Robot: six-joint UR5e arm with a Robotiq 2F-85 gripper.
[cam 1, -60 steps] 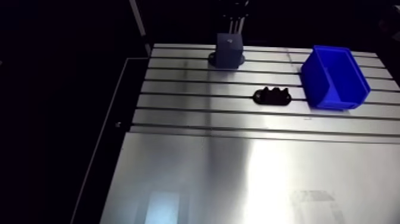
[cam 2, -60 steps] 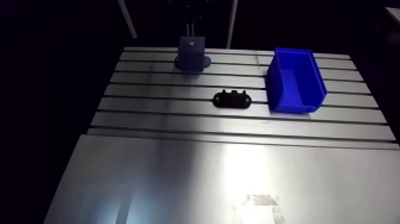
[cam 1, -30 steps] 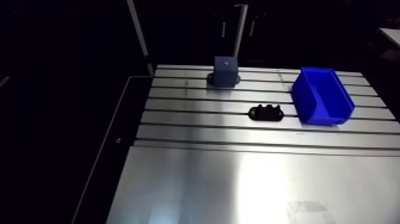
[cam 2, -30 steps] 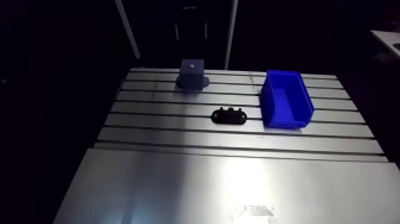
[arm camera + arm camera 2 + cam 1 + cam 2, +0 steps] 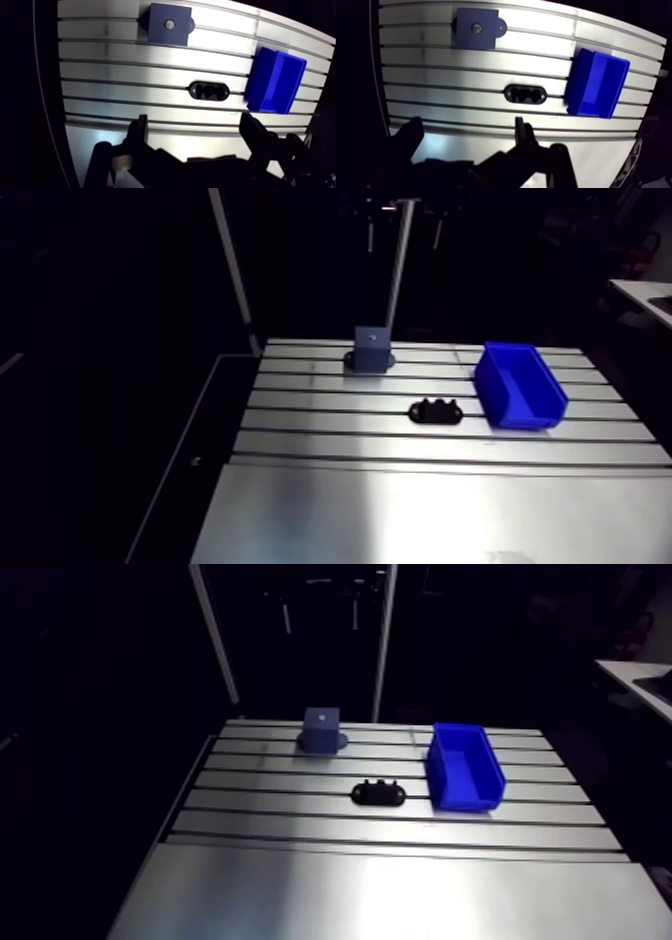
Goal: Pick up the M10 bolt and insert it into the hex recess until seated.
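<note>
Hanging above the worktop [image 5: 125,60] with jaws released. Looking down on a block [image 5: 159,34] — bolt head [image 5: 170,23] in its top.

The counter [image 5: 430,518] is bare metal with a brushed, satiny finish: its flat front sheet throws back broad soft glare, and the slotted part behind shows bright ribs between dark grooves. The bin [image 5: 520,388] looks like smooth blue plastic with a faint sheen on its walls, while the block [image 5: 370,350] is a duller, matt dark blue with a small grey spot [image 5: 170,23] on top that glints like metal. The holder [image 5: 435,411] and the jaws are matt black, reflecting almost nothing.
</note>
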